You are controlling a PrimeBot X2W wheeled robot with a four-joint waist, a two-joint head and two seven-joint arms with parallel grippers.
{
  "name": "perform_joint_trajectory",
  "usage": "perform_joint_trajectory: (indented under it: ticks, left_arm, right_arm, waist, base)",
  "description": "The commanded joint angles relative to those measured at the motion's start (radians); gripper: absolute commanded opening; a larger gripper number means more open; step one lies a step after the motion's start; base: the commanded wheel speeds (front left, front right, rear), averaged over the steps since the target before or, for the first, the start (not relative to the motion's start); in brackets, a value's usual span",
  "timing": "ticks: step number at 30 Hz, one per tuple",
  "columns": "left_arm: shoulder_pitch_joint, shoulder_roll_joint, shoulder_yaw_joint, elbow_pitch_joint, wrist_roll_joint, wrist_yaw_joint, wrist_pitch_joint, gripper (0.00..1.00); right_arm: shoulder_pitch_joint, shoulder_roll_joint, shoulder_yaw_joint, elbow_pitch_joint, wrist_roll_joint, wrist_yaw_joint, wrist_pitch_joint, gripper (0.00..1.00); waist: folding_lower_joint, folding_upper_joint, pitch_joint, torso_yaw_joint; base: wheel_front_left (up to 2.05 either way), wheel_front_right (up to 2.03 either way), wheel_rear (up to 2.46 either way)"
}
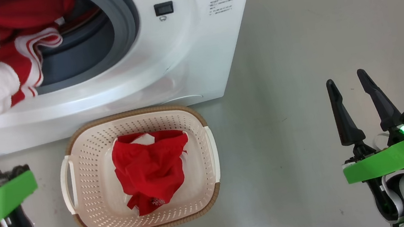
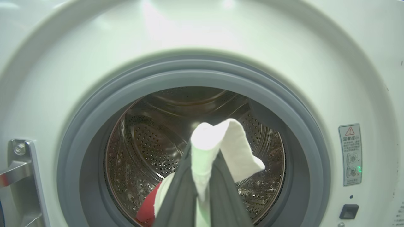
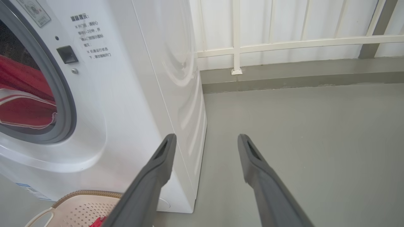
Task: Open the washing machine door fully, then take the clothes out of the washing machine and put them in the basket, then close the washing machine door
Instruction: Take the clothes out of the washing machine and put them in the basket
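Left hand (image 2: 203,157) of the robot was clamped on a soft red and white fabric garment (image 2: 221,148). Its two long dark fingers (image 2: 176,195) pressed together on a white fold in front of the open mouth of the big white boxy front-loading washing machine (image 2: 284,47). Behind that fold, the left wrist view showed the steel perforated drum (image 2: 148,142) inside the grey rubber ring (image 2: 94,104), with a bit of red cloth low in the opening. In the head view the held garment bulged out over the lower left of the ring, part inside the machine and part outside.

Further right, a small cream-white perforated plastic basket (image 1: 89,175) with a brown woven-look rim stood on the grey floor (image 1: 298,77) just in front of the machine. A crumpled bright red garment (image 1: 150,167) lay in the middle of the basket.

At the far right, the right hand (image 1: 345,77) hung above bare floor, well apart from the basket. Its fingers were spread and held nothing. In the right wrist view they pointed past the machine's front right corner toward a white railing (image 3: 284,44).
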Motion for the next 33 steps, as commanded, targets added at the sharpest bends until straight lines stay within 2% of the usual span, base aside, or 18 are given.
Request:
perform_joint_trajectory:
  ticks: [1, 5, 8, 20, 27, 33]
  left_arm:
    - [0.030, 0.028, 0.019, -0.057, -0.007, 0.014, -0.004, 0.00]
    - [0.055, 0.028, -0.010, -0.108, -0.009, 0.029, -0.004, 0.00]
    - [0.079, 0.028, -0.044, -0.089, -0.007, 0.034, -0.004, 0.00]
    - [0.103, 0.028, -0.159, 0.172, 0.022, 0.002, -0.004, 0.00]
    - [0.059, 0.028, -0.185, 0.359, 0.086, -0.017, -0.004, 0.00]
    - [0.028, 0.028, -0.202, 0.460, 0.132, -0.012, -0.004, 0.00]
  right_arm:
    - [0.007, -0.006, 0.018, -0.026, -0.007, 0.005, -0.006, 1.00]
    - [0.002, -0.005, 0.018, -0.027, -0.007, 0.005, -0.006, 1.00]
    - [0.000, -0.005, 0.017, -0.027, -0.007, 0.005, -0.006, 1.00]
    - [-0.017, -0.001, 0.018, -0.030, -0.004, 0.005, -0.006, 1.00]
    - [-0.031, 0.002, 0.019, -0.035, -0.001, 0.005, -0.006, 1.00]
    - [-0.036, 0.003, 0.017, -0.038, -0.001, 0.005, -0.006, 1.00]
  waist:
    - [0.0000, 0.0000, 0.002, 0.000]
    - [0.0000, 0.0000, 0.008, -0.004]
    - [0.0000, 0.0000, 0.013, -0.007]
    - [0.0000, 0.0000, 0.047, -0.019]
    - [0.0000, 0.0000, 0.081, -0.029]
    - [0.0000, 0.0000, 0.101, -0.033]
  base:
    - [0.00, 0.00, 0.00]
    - [0.00, 0.00, 0.00]
    - [0.00, 0.00, 0.00]
    - [0.00, 0.00, 0.00]
    - [0.00, 0.00, 0.00]
    - [0.00, 0.00, 0.00]
